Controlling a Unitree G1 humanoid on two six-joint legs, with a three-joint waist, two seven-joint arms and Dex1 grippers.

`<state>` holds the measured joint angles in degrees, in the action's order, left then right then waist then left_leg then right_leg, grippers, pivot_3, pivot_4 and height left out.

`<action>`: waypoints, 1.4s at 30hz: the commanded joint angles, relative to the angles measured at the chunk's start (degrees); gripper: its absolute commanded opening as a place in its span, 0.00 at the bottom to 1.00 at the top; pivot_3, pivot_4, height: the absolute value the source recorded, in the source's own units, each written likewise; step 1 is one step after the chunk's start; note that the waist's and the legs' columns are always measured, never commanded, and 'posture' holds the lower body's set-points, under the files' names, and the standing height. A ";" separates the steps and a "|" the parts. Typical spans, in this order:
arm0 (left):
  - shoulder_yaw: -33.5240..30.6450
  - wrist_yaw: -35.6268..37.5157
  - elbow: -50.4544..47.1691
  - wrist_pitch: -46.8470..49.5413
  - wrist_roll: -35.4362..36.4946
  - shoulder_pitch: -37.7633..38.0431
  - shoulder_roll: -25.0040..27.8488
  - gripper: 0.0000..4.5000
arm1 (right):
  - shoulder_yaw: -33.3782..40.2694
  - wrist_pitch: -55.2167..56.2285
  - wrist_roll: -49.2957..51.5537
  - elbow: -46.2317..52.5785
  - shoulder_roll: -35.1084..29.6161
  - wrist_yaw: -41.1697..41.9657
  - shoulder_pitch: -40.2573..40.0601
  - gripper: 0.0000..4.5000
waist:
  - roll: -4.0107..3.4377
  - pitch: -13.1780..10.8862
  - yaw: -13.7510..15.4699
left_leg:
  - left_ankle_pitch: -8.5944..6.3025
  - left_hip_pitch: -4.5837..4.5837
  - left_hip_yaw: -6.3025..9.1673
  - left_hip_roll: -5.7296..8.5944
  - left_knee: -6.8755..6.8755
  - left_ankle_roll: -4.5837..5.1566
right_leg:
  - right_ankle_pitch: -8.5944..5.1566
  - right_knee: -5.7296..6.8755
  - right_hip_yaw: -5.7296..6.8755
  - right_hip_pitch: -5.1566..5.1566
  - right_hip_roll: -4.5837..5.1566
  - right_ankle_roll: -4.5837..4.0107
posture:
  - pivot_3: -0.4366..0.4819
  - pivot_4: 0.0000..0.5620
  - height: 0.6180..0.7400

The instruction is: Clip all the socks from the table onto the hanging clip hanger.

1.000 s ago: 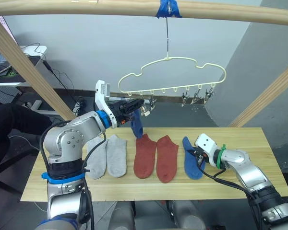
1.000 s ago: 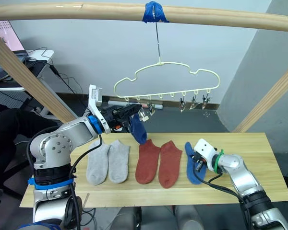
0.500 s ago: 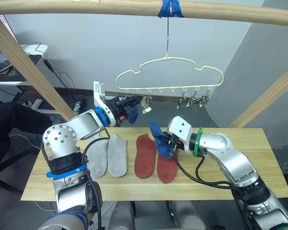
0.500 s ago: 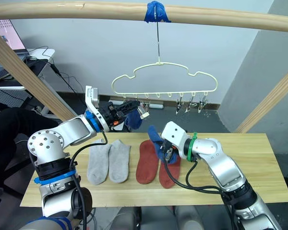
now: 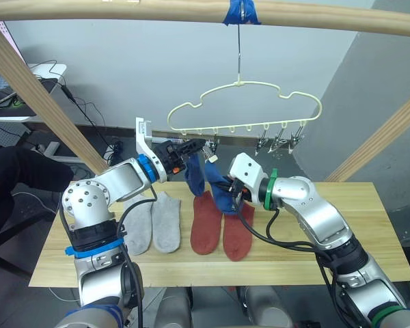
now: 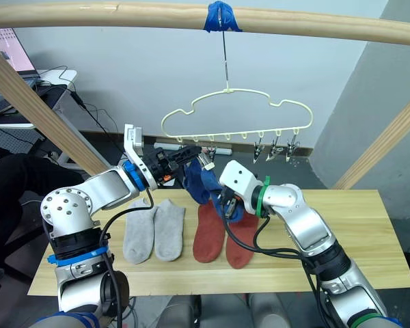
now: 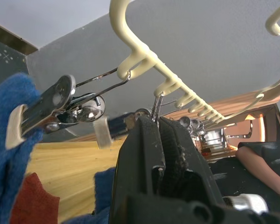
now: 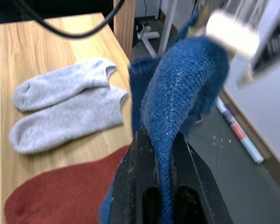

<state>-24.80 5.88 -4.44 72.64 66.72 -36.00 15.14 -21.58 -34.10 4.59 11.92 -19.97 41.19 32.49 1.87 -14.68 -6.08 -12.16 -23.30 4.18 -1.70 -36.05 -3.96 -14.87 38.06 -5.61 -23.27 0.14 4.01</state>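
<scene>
Right wrist view, R gripper (image 8: 159,154) clenching blue sock (image 8: 177,93), long axis upright, L gripper (image 7: 157,135) clenched

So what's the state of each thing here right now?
Clip hanger: hanging from the pole, one blue sock hanging from a clip.
First blue sock: raised at the leftmost clips.
Second blue sock: pinched by right gripper.
Left gripper: shut at a clip.
Red socks, grey socks: flat on table.

No legible text/labels anywhere (no brands, nos., signs)

Socks (image 5: 191,222) on table (image 5: 369,232), below hanger (image 5: 246,109)
</scene>
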 commanded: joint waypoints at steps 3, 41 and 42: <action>2.29 1.60 -2.30 -0.61 -0.24 2.21 2.23 0.00 | 1.51 1.23 0.53 -0.92 1.33 -0.42 1.94 0.00 | 0.00 0.00 0.03 | 0.00 -0.01 0.00 0.00 0.01 0.00 | 0.00 -0.02 0.00 0.00 0.01 0.00 | 0.40 0.42 1.00; 20.39 19.65 -22.45 -31.40 -25.27 20.87 15.26 1.00 | 16.44 -8.82 14.40 12.40 -7.26 1.97 -15.17 0.99 | -0.05 -0.06 1.53 | -0.04 -0.89 -0.01 0.01 0.09 -0.05 | 0.13 -0.08 0.04 -0.86 0.06 -0.28 | 0.39 0.44 1.00; 21.33 20.07 -22.10 -34.25 -27.38 21.39 14.36 1.00 | 18.98 -10.43 17.20 13.97 -6.64 1.49 -16.36 0.99 | -0.05 -0.06 1.43 | -0.04 -0.89 -0.01 -0.02 0.07 -0.05 | 0.06 -0.08 0.04 -0.86 0.02 -0.18 | 0.39 0.44 1.00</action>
<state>-4.44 24.61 -24.78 44.08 42.89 -15.16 30.36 -6.42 -42.81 17.15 21.30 -27.33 42.59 16.87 1.82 -14.74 -4.65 -12.19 -24.17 4.16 -1.73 -35.99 -4.01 -14.87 37.99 -5.60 -24.12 0.15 3.93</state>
